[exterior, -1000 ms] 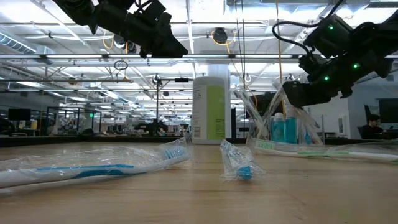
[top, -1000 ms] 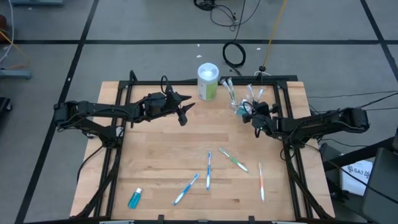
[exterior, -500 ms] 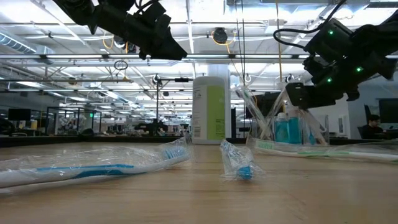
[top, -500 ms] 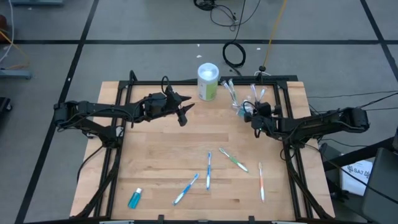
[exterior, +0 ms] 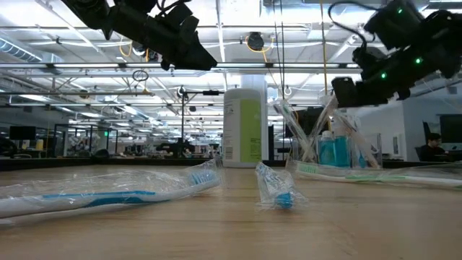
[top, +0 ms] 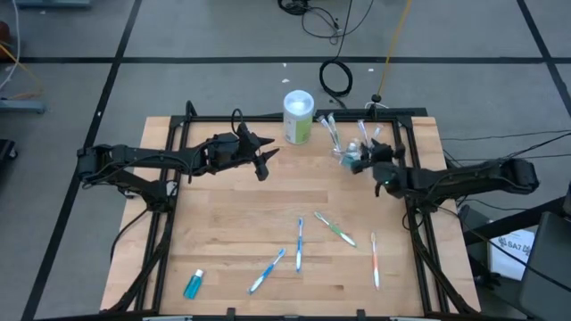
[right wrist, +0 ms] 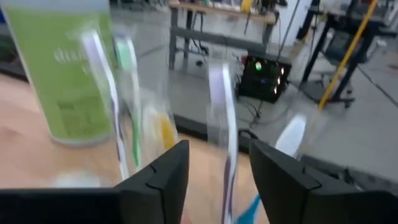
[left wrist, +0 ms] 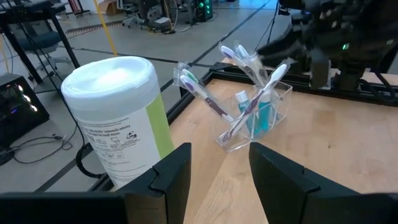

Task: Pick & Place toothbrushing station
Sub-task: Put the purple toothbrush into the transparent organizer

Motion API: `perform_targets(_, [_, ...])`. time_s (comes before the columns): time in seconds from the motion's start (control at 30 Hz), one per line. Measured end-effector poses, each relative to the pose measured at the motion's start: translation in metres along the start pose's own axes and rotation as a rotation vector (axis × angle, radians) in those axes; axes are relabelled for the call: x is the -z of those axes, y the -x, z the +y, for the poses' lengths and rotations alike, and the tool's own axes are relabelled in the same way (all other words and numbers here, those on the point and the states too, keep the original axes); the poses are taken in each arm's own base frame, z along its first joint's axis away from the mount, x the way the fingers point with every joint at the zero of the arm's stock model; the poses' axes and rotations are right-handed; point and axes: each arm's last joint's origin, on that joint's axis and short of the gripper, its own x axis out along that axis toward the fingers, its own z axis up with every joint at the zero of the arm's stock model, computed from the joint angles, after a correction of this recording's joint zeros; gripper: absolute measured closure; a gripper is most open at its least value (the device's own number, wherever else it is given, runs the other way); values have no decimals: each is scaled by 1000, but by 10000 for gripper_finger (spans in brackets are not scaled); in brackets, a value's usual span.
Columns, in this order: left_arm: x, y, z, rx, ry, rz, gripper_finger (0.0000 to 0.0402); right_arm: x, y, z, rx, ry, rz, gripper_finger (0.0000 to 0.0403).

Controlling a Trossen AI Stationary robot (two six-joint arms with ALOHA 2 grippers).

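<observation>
At the table's far right stands the clear cup (top: pixel 348 153) (exterior: pixel 333 150) (left wrist: pixel 256 118), holding several wrapped toothbrushes and a teal tube. My right gripper (top: pixel 368 161) (exterior: pixel 345 92) (right wrist: pixel 218 157) hovers open just above and to the right of the cup, with the standing brushes in front of its fingers. Several more wrapped toothbrushes (top: pixel 299 242) lie flat near the middle of the table, and a teal tube (top: pixel 194 283) lies near the left front corner. My left gripper (top: pixel 265 160) (left wrist: pixel 219 163) waits open and raised at the far left centre.
A white-and-green wipes canister (top: pixel 299 116) (exterior: pixel 242 126) stands at the far edge, left of the cup. A black frame (top: pixel 268 119) runs around the table's edges. In the low view a wrapped toothbrush (exterior: pixel 108 193) and a small wrapped item (exterior: pixel 276 189) lie close by.
My right gripper has risen from the cup's brushes and drawn back slightly toward the table's right edge. The cup and its brushes stay in place.
</observation>
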Motion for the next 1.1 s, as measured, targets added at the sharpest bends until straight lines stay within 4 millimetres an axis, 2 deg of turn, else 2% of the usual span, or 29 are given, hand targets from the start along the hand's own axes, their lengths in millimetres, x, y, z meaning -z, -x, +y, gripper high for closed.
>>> perform_targets(0.17, [0,0,0,1,2,-1,234,-24,4,-6,-75,14,-99,235])
perform_targets(0.3, [-1,0,0,1,3,-6,233,-48,-3,-11,-138,11,-135,238])
perform_targets(0.53, [-3,0,0,1,7,-34,233,-97,-24,-17,-137,70,9,238])
perform_targets(0.63, [-4,0,0,1,8,-45,233,-109,-39,-20,-149,68,114,238])
perform_targets(0.8, [-5,0,0,1,2,-47,233,-115,-65,-23,-218,41,222,238])
perform_targets(1.1, [-2,0,0,4,-18,-25,233,-96,-98,-33,-202,-18,373,238])
